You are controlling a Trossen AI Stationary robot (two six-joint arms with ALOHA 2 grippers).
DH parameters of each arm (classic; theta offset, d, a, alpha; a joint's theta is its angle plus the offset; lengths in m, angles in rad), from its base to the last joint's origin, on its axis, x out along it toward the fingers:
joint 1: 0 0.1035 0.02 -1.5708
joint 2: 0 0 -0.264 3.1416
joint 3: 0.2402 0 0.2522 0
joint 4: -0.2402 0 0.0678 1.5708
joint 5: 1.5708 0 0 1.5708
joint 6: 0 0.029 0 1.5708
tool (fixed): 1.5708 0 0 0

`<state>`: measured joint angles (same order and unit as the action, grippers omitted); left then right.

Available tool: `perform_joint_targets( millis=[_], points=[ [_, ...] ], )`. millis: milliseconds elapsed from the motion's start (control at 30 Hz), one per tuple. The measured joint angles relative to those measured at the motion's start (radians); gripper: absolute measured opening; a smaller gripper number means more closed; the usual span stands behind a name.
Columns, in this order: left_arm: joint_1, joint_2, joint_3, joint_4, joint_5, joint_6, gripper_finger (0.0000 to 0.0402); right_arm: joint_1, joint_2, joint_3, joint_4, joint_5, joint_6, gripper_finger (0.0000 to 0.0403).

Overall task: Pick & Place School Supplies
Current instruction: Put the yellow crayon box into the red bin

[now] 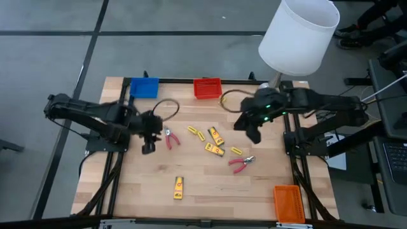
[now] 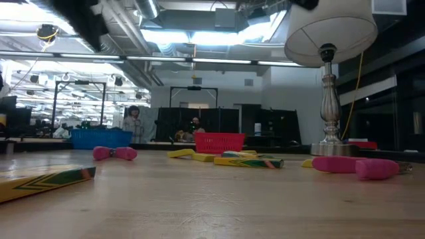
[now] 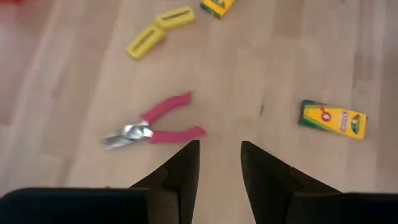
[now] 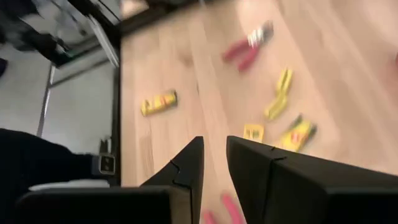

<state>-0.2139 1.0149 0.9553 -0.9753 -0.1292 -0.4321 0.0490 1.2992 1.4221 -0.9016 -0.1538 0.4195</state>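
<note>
The left gripper (image 3: 219, 163) hangs over the worktop (image 1: 203, 191) with its jaws a narrow gap apart and empty — just beside the left pliers (image 1: 170, 138), which lie flat with pink handles splayed and metal tips closed. The right gripper (image 4: 212, 159) hovers over the worktop's right half, its jaws likewise slightly parted and holding nothing, its arm reaching in from under the lamp (image 1: 297, 35). Between the arms lie yellow crayon packets (image 1: 215, 135) and thin yellow sticks (image 1: 195, 131); the second pliers (image 1: 240, 163) rest nearer the right — one lone packet (image 1: 179, 187) lies well apart, toward the front edge.
</note>
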Motion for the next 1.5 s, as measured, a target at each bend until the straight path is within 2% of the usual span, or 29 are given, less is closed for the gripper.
perform_joint_targets(
  millis=[133, 300, 400, 467, 533, 767, 933, 1100, 1300, 1500],
  points=[
    [-0.108, -0.031, -0.097, 0.103, -0.067, -0.157, 0.0114, 0.0, 0.049, -0.103, 0.067, -0.02, 0.097, 0.0075],
    [-0.203, -0.034, -0.13, 0.147, -0.182, -0.3, 0.0114, -0.014, 0.102, -0.264, 0.206, 0.018, 0.389, 0.008],
    [-0.245, -0.034, -0.13, 0.153, -0.255, -0.36, 0.0114, -0.016, 0.151, -0.301, 0.335, 0.06, 0.521, 0.0099],
    [-0.268, -0.034, -0.13, 0.165, -0.288, -0.379, 0.0114, -0.014, 0.196, -0.278, 0.399, 0.099, 0.542, 0.0116],
    [-0.286, -0.034, -0.13, 0.172, -0.302, -0.382, 0.0114, -0.003, 0.253, -0.229, 0.392, 0.153, 0.533, 0.0134],
    [-0.318, -0.041, -0.13, 0.16, -0.303, -0.377, 0.0114, 0.008, 0.475, -0.016, 0.19, 0.274, 0.436, 0.0193],
    [-0.34, -0.059, -0.13, 0.154, -0.306, -0.377, 0.0114, -0.002, 0.589, 0.074, 0.058, 0.346, 0.493, 0.0225],
    [-0.356, -0.092, -0.13, 0.117, -0.334, -0.382, 0.0114, -0.022, 0.669, 0.094, -0.034, 0.347, 0.572, 0.0231],
    [-0.356, -0.15, -0.13, 0.084, -0.342, -0.37, 0.0114, -0.018, 0.709, 0.094, 0.007, 0.318, 0.663, 0.0231],
    [-0.354, -0.211, -0.13, 0.073, -0.341, -0.355, 0.0114, -0.012, 0.709, 0.095, 0.043, 0.348, 0.686, 0.0231]
  ],
)
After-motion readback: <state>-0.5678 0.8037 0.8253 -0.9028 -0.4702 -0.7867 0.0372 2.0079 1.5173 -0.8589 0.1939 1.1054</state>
